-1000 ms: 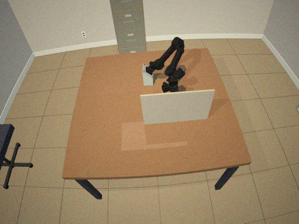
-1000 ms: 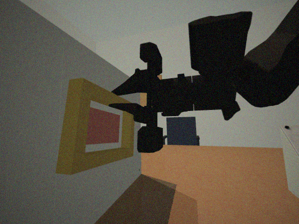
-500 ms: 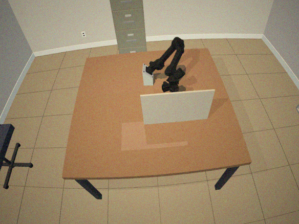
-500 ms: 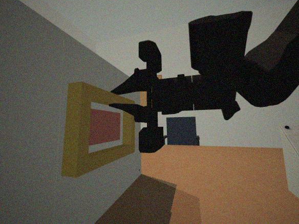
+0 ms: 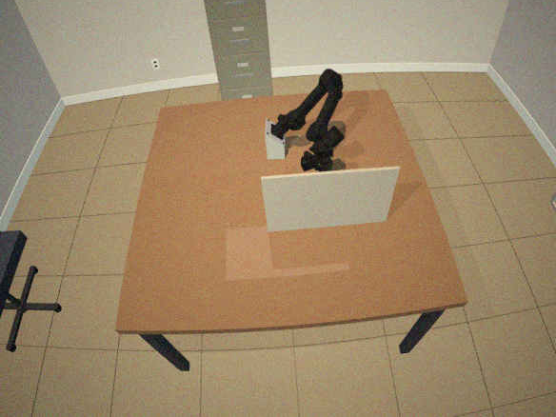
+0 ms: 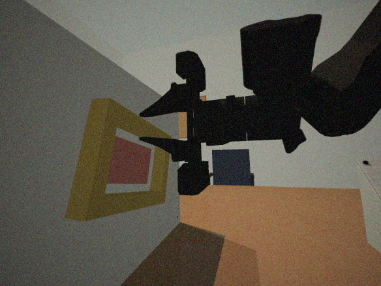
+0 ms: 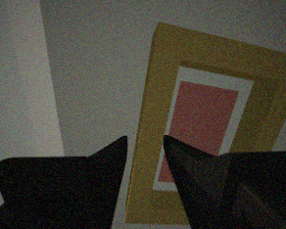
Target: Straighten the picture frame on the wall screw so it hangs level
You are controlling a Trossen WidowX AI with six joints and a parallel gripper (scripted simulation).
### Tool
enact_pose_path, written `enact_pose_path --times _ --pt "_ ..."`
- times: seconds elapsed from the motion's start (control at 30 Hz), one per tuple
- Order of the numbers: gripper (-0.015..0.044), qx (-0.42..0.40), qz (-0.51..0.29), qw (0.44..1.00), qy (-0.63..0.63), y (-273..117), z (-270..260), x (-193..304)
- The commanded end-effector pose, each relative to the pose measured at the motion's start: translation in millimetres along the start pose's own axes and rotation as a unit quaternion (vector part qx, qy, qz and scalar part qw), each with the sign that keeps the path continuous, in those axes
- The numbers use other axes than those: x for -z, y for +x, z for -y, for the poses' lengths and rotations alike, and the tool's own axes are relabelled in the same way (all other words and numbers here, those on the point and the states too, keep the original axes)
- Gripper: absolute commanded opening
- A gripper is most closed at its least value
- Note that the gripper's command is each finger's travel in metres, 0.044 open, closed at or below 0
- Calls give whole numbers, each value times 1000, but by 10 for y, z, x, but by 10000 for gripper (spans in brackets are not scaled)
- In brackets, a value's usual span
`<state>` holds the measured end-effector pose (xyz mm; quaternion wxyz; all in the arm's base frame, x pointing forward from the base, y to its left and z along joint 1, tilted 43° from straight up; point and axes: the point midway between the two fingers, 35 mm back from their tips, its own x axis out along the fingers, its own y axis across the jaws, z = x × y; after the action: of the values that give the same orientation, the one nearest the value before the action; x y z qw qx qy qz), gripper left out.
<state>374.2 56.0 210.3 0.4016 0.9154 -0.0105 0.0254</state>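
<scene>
The picture frame [image 6: 98, 163] [image 7: 147, 113], with a yellow border, white mat and red centre, hangs on the grey wall panel [image 6: 36, 163] [image 7: 93, 73]. In the wrist view it is tilted, its top edge sloping down to the right and its upper left corner higher. The screw and the notched strip are hidden. My gripper [image 6: 140, 127] [image 7: 145, 140] is open, with a gap between the fingertips. In the wrist view the frame's left bar shows between them; whether a finger touches it I cannot tell. In the top view the frame is hidden behind the panel.
In the top view the panel's pale back [image 5: 328, 202] stands upright on the wooden table [image 5: 190, 257], with the folded arm [image 5: 328, 86] behind it. A small white stand [image 5: 276, 150] is at the arm's far end. A filing cabinet [image 5: 243, 48] stands beyond the table.
</scene>
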Motion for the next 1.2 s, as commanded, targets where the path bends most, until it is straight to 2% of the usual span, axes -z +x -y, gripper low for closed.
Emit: enact_pose_path --times 0.0,0.17,0.57,0.73,1.17 --pt "260 0 0 1000 2 0 0 0" --pt "260 0 -1 1000 9 -57 -4 19" --pt "260 4 -10 991 135 -988 43 41" --pt "260 4 -11 992 124 -948 7 99" --pt "260 7 15 992 123 -1650 -282 127"
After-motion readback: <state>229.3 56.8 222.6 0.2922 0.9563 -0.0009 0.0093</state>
